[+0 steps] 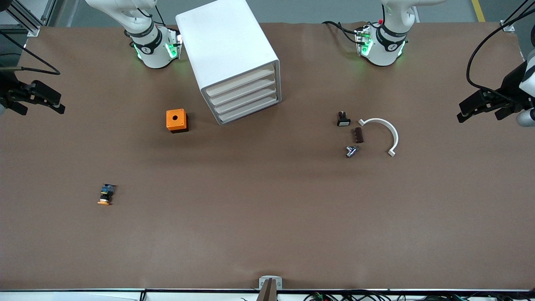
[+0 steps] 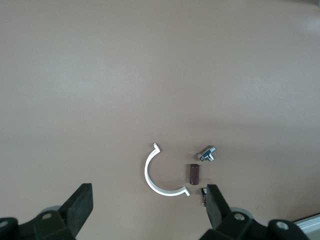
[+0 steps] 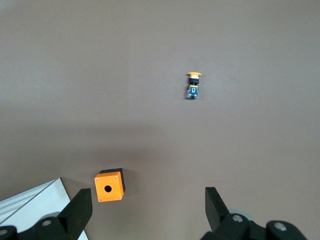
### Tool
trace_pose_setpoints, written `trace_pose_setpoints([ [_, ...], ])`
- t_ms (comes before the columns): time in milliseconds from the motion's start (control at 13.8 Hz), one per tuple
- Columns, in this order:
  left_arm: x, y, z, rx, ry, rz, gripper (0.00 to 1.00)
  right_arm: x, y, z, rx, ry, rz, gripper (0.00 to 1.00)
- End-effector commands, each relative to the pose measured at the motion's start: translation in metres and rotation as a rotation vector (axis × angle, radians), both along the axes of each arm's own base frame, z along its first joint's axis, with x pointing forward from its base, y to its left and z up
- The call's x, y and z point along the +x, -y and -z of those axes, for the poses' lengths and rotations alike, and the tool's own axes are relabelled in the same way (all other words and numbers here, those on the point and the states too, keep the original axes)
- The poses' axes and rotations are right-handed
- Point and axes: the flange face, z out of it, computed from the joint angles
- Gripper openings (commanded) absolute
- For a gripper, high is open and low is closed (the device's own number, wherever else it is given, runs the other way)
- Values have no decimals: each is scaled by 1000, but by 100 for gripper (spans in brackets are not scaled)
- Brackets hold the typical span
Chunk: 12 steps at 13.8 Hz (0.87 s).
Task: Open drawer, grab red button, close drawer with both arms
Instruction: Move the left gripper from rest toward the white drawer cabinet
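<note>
Drawers [image 1: 244, 97] shut; left hand [image 1: 480, 108], right hand [image 1: 39, 99] wide open, empty.

Worktop [image 1: 267, 217]: broad, covered edge to edge in matte brown sheet, evenly lit, soft shadows only. Grey floor [image 1: 326, 10] shows above its upper edge, with a yellow floor line [image 1: 477, 10] at the left arm's end. Aluminium frame profile [image 1: 25, 19] at the right arm's corner (partly cut off). White rail [image 1: 418, 294] with loose cables along the edge nearest the front camera.
</note>
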Motion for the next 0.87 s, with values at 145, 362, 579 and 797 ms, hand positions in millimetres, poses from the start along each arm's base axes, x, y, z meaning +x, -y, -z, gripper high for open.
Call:
trace_pose_setpoints([
  [145,-1,-2,-3,-4,3,15,100,-5,2,-3,-2,3,-4,100],
  [362,-1,0,-3,-11,1,18,100,-5,2,-3,-2,4,-4,100],
  [579,-3,12,-10,-94,4,16,100,-5,2,-3,0,3,-4,100],
  [797,-8,21,-11,-276,-44,10,100,-5,2,-3,-2,4,-4,100],
])
